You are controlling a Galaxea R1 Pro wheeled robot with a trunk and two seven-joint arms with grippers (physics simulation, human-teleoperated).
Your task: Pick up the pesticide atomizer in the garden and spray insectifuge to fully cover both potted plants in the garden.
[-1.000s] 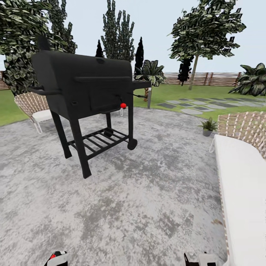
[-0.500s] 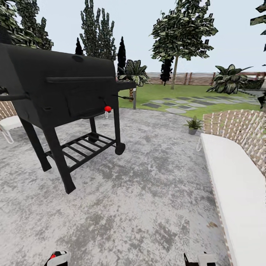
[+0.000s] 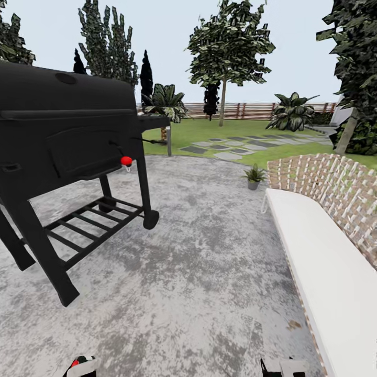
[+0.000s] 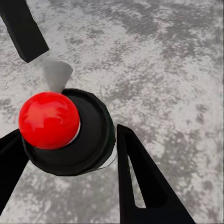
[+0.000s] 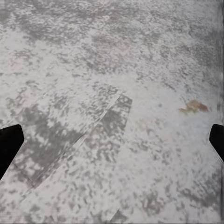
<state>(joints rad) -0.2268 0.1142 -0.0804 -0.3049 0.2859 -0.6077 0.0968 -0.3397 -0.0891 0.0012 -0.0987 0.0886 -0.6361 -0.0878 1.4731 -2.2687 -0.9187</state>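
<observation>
Left end effector grips the dark, red-spotted pesticide atomizer; the right end effector gapes empty. Transit step: next, approach the small grey-potted plant at one o'clock.

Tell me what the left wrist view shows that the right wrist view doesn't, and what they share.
Left wrist: the left end effector closed around the spray bottle, seen from above with its red spot, plus a dark slanted bar. Right wrist: the right end effector open with nothing between its fingers, and a small brown fleck on the ground. Both: the mottled grey paving.
</observation>
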